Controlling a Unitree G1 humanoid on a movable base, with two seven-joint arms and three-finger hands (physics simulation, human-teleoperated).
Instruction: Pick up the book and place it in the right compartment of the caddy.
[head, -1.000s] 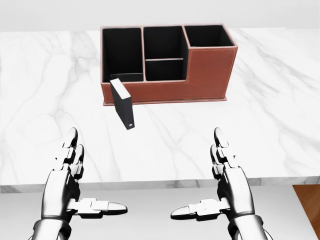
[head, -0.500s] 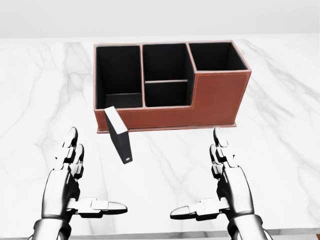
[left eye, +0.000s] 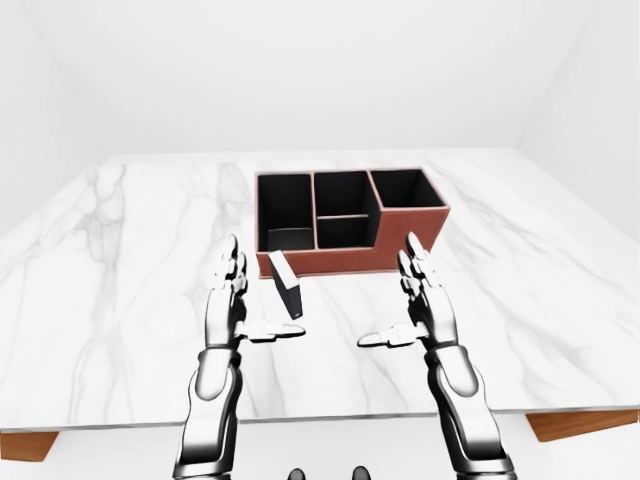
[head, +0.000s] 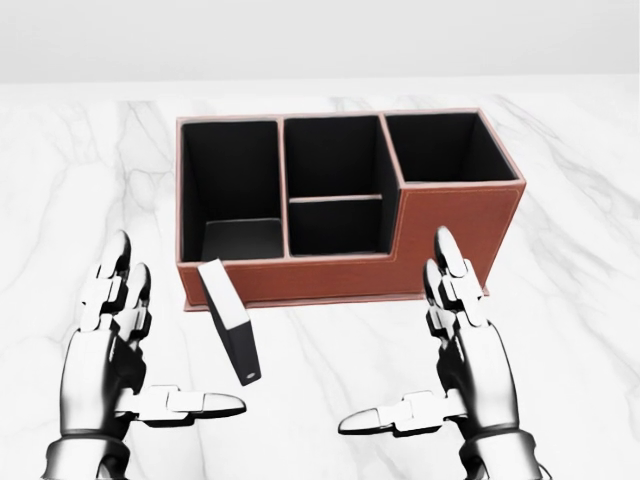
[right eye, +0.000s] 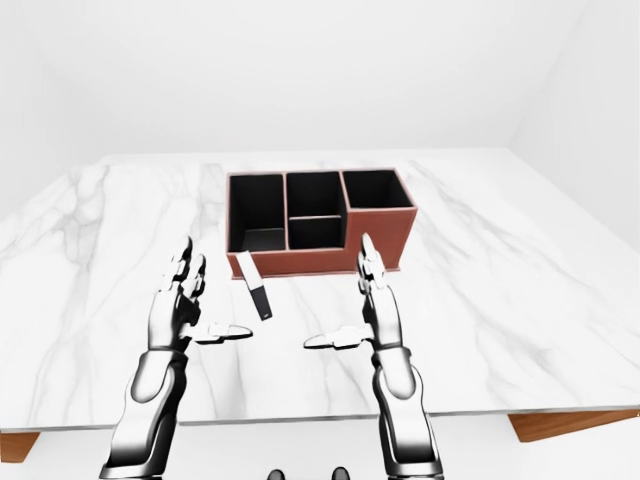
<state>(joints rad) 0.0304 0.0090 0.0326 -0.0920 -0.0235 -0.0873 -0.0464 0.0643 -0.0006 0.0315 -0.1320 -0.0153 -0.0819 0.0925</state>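
My left hand (head: 115, 350) and right hand (head: 460, 360) hover spread, holding nothing. The book (head: 230, 333) stands lower left of centre, just below the caddy (head: 445, 235).

Your camera has closed in: caddy (head: 440, 235) and book (head: 231, 334) loom larger, shifted toward 6 o'clock.

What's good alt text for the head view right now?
A thin black book stands on a white marble table just below the left end of a brown caddy with empty black compartments. The robot's left hand and right hand hover open, flanking the book.
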